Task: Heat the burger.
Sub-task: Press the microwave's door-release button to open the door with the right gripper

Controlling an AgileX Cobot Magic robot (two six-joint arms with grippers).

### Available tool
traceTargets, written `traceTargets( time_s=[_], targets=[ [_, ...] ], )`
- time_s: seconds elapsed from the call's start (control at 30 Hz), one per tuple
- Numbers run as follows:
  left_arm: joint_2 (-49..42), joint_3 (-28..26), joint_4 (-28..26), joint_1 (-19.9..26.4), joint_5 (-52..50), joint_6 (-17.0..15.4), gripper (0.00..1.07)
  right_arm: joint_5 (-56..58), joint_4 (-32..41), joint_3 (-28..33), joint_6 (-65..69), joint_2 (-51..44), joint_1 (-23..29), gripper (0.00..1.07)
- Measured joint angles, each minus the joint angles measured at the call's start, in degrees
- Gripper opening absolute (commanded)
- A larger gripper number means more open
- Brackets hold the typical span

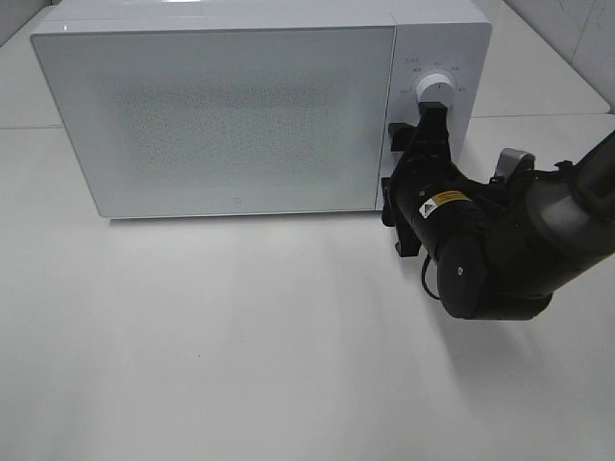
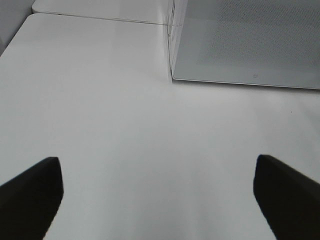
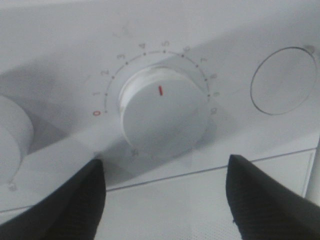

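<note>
Right gripper faced the round white plastic timer dial, fingers spread clear of it; a straight withdrawal would have kept the setting

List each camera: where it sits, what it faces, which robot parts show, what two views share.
Exterior high: mounted above, looking down at the microwave on the table; the right arm and right gripper show.
Left wrist: on the left arm, facing across the table to the microwave's corner; the left gripper shows, open.
Right wrist: on the right arm, close on the numbered dial; open fingers show, not touching it.
Shared: exterior high and right wrist both show the right gripper at the panel.
</note>
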Motion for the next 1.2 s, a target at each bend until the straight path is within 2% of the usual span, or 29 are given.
traceTargets(
  time_s=[0.23,0.47,0.57,0.63,0.9,1.2],
  targets=[
    [0.0,0.0,0.0,0.0,0.0,0.0,0.95,-0.8,-2.5,1.8,-1.3,-3.2,-0.3,0.68],
    [0.0,0.0,0.0,0.0,0.0,0.0,0.95,-0.9,-7.0,9.9,-1.3,-7.8,-0.6,0.68],
    [0.0,0.0,0.0,0.0,0.0,0.0,0.95,-0.9,-8.0,10.9,-1.4,-8.5,-0.6,0.68],
    [0.0,0.0,0.0,0.0,0.0,0.0,0.95,-0.9,-11.5,15.2,-1.7,-11.5,-0.6,0.68],
    [0.0,0.0,0.0,0.0,0.0,0.0,0.95,-0.7,-12.7,22.5,-5.4,-17.0,-0.6,0.68],
    [0.0,0.0,0.0,0.0,0.0,0.0,0.95,-0.7,-12.8,24.1,-12.2,-24.6,-0.6,0.68]
  ],
)
